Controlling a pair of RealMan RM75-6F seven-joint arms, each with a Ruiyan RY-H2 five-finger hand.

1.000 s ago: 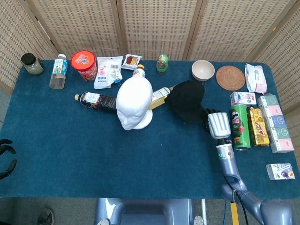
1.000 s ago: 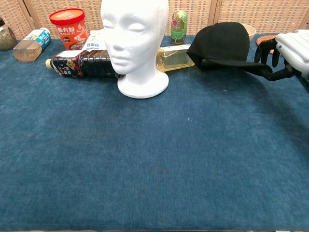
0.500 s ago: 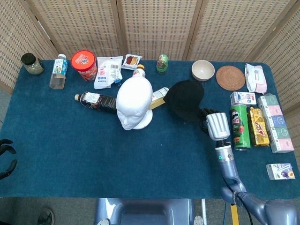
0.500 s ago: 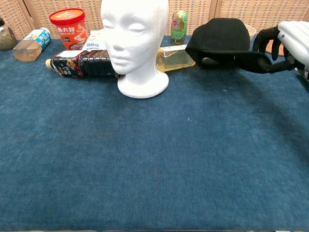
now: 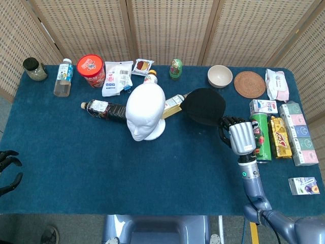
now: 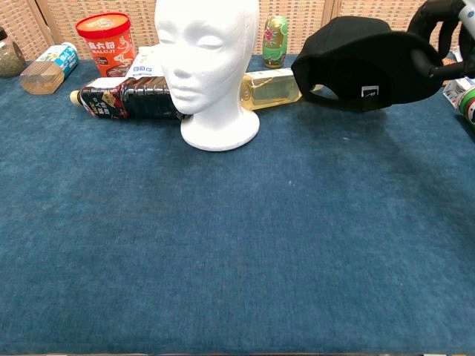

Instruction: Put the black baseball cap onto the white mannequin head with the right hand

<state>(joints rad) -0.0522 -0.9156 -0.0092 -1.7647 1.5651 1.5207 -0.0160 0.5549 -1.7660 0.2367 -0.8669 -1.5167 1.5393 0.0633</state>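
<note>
The white mannequin head point(image 5: 144, 111) point(image 6: 210, 55) stands upright left of centre, bare on top. The black baseball cap point(image 5: 204, 105) point(image 6: 362, 63) hangs in the air to its right, tilted so its underside faces the chest camera. My right hand point(image 5: 238, 135) point(image 6: 445, 30) grips the cap by its brim at the right side. My left hand point(image 5: 7, 170) shows only as dark fingers at the far left edge of the head view, off the table, holding nothing.
A dark sauce bottle point(image 5: 104, 109) and a yellow oil bottle point(image 5: 172, 105) lie beside the mannequin head. Behind them stand a red tub point(image 5: 91, 69), snack packs and a green jar point(image 5: 175, 68). A bowl point(image 5: 219, 76), a coaster, a green can point(image 5: 260, 137) and boxes crowd the right side.
My right hand has lifted the cap off the table and tipped it up, so its underside now faces the chest camera. The mannequin head and left hand have not moved.
</note>
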